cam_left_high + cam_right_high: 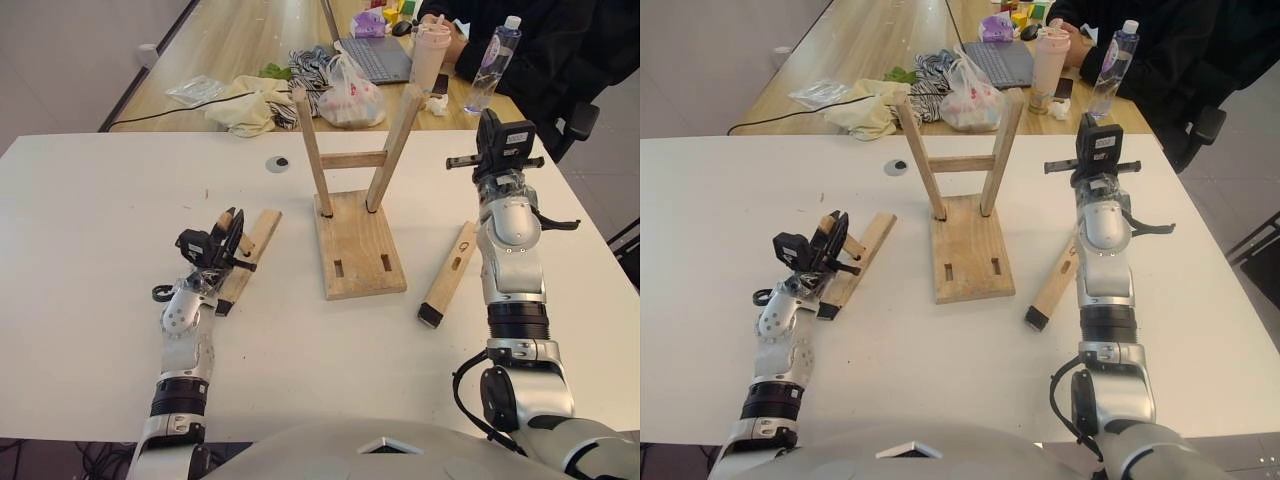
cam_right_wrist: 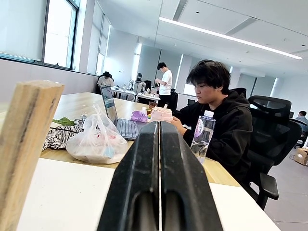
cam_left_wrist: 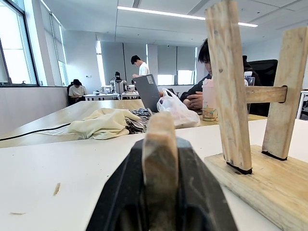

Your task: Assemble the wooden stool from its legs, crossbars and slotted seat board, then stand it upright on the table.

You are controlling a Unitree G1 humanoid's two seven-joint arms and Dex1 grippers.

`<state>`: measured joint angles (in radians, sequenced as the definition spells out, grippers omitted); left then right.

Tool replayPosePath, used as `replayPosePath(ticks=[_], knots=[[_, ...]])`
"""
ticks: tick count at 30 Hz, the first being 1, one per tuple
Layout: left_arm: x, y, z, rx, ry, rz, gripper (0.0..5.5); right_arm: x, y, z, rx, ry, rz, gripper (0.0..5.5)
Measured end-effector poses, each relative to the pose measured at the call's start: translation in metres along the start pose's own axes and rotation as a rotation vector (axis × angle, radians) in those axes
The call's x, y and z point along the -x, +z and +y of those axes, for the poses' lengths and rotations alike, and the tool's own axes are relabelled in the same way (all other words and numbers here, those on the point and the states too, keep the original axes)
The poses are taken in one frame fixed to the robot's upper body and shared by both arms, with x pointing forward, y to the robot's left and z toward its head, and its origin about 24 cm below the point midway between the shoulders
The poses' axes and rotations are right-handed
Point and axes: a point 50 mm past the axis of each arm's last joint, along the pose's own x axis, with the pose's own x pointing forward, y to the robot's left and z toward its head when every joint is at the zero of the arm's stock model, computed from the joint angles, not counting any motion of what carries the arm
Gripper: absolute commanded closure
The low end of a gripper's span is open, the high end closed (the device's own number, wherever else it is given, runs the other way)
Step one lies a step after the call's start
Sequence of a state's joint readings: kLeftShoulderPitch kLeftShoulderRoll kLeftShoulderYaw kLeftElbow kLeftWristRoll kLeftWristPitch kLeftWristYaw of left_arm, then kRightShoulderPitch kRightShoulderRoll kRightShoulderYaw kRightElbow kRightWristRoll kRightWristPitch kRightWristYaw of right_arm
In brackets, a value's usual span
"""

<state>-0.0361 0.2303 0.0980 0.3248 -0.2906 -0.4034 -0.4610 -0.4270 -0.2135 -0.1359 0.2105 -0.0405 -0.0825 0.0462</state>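
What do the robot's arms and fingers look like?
The left arm and right arm are silvery grey and rounded, with black rings at the joints. A black cable loops beside the right one. Each arm ends in flat black fingers.

The room is bright and evenly lit. Long ceiling strips (image 3: 159,12) give the main light. Tall windows (image 2: 57,31) add daylight so strong that the panes wash out to near white. The white table (image 1: 100,250) throws the light back without harsh glare. Shadows are soft and short: a faint one lies just beside the loose leg (image 1: 447,273), and thin ones edge the seat board (image 1: 360,250). Against the bright room the right pincer (image 2: 160,127) shows as a dark mass. The wooden piece (image 3: 160,130) gripped in the left pincer (image 3: 160,147) is lit on its end.
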Motion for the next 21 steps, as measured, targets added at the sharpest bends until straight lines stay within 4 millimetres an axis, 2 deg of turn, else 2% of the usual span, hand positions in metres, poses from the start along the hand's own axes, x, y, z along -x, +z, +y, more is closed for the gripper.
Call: replayPosePath(ticks=[6, 7, 8, 9, 10, 12, 14, 18, 21], knots=[[-0.013, 0.003, 0.003, -0.013, -0.028, 0.015, 5.12, 0.001, -0.004, 0.000, -0.002, 0.001, 0.019, 5.50], [-0.014, 0.003, 0.004, -0.014, -0.032, 0.020, 4.76, 0.001, -0.005, 0.000, -0.002, 0.001, 0.020, 5.50], [-0.014, 0.003, 0.004, -0.015, -0.033, 0.022, 4.68, 0.001, -0.005, 0.001, -0.002, 0.001, 0.020, 5.50], [-0.004, -0.023, 0.005, 0.018, -0.029, 0.199, 4.49, 0.001, -0.005, 0.002, -0.002, 0.007, 0.020, 5.50], [0.003, -0.031, 0.005, 0.028, -0.029, 0.248, 4.33, 0.003, -0.008, 0.002, 0.001, 0.012, 0.032, 5.50], [0.003, -0.031, 0.011, 0.011, -0.034, 0.281, 4.05, 0.006, -0.012, 0.004, 0.001, 0.024, 0.049, 5.50], [0.003, -0.025, 0.020, -0.022, -0.051, 0.338, 3.68, 0.006, -0.012, 0.003, 0.002, 0.024, 0.051, 5.50], [0.004, 0.000, 0.039, -0.056, -0.095, 0.482, 3.19, 0.007, -0.013, 0.003, 0.001, 0.024, 0.052, 5.50], [0.006, 0.026, 0.049, -0.040, -0.147, 0.626, 2.74, 0.007, -0.013, 0.004, 0.001, 0.023, 0.054, 5.50]])
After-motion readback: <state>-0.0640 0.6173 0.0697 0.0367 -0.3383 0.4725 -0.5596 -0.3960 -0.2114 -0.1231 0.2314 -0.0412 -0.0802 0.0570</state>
